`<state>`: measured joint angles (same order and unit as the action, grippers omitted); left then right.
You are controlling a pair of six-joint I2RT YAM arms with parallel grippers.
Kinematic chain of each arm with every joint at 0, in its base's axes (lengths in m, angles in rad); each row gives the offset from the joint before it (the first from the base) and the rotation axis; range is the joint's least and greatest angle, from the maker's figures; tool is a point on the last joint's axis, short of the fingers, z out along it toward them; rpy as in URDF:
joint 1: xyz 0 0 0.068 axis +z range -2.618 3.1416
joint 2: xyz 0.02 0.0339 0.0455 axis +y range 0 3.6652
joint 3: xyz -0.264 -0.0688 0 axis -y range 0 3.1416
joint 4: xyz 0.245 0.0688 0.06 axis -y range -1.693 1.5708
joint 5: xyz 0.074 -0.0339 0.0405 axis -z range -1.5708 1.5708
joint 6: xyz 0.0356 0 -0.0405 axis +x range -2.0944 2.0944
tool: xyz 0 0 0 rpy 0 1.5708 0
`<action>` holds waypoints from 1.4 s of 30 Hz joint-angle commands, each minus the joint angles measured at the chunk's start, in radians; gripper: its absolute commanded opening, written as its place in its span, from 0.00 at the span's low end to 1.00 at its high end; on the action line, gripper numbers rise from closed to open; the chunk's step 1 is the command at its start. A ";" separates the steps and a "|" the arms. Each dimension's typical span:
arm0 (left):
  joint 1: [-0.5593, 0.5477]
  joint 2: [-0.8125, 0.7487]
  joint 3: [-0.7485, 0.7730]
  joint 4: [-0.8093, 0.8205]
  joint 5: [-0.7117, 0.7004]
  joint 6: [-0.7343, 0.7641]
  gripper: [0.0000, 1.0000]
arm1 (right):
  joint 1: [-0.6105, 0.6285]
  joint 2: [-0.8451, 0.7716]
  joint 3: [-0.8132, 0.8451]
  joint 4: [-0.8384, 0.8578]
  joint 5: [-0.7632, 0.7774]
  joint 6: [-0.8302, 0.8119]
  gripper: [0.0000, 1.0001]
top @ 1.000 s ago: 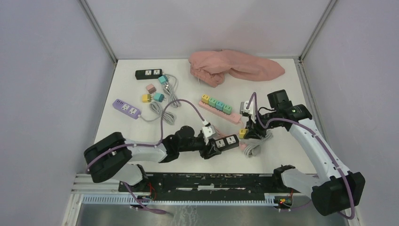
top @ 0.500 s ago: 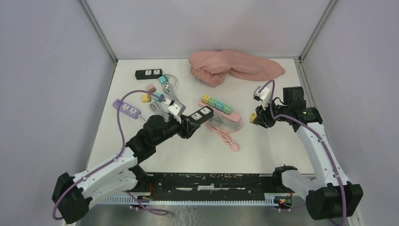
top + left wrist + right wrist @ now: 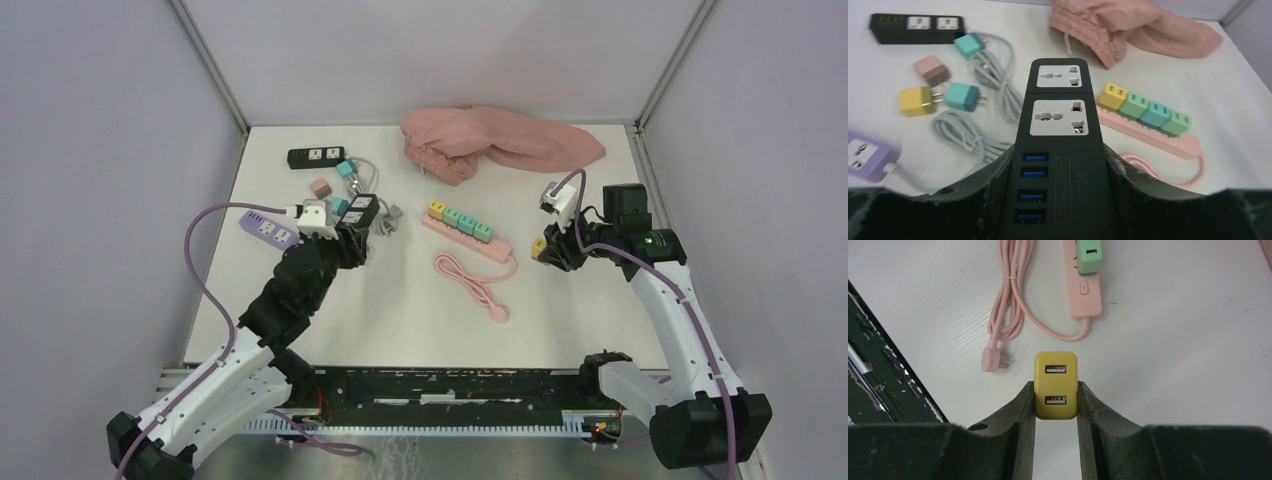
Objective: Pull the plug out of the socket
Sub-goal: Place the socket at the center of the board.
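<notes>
My left gripper [image 3: 352, 225] is shut on a black power strip [image 3: 360, 210], held over the left part of the table; in the left wrist view the black power strip [image 3: 1058, 130] shows two empty sockets and several blue USB ports between the fingers [image 3: 973, 190]. My right gripper [image 3: 545, 250] is shut on a yellow USB plug [image 3: 539, 250] at the right, apart from the strip. In the right wrist view the yellow plug [image 3: 1056, 385] sits clamped between both fingers [image 3: 1020, 420], above the bare table.
A pink power strip [image 3: 465, 232] with several coloured plugs lies mid-table, its pink cable [image 3: 470, 285] coiled in front. A purple strip [image 3: 266, 228], a second black strip [image 3: 315, 157], loose plugs [image 3: 322, 187], grey cables and a pink cloth [image 3: 495, 140] lie at the back.
My left arm has carried the black strip from the front centre to the back left. My right gripper moved the yellow plug a little to the back right, then held still.
</notes>
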<state>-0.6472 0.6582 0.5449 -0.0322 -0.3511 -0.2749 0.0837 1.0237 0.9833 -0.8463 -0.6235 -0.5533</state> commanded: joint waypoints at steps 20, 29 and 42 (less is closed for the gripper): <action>0.545 0.218 -0.113 -0.019 -0.157 -0.593 0.03 | -0.005 -0.018 -0.015 0.026 -0.024 0.000 0.00; 0.551 0.312 -0.127 -0.145 -0.213 -0.800 0.50 | -0.005 -0.005 -0.013 0.019 -0.042 -0.003 0.00; 0.551 0.279 0.051 -0.443 -0.137 -0.882 0.99 | -0.005 0.011 -0.012 0.007 -0.081 -0.017 0.00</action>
<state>-0.1013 1.0004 0.5014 -0.3935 -0.4938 -1.0855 0.0830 1.0317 0.9672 -0.8478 -0.6613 -0.5568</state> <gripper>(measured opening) 0.991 0.356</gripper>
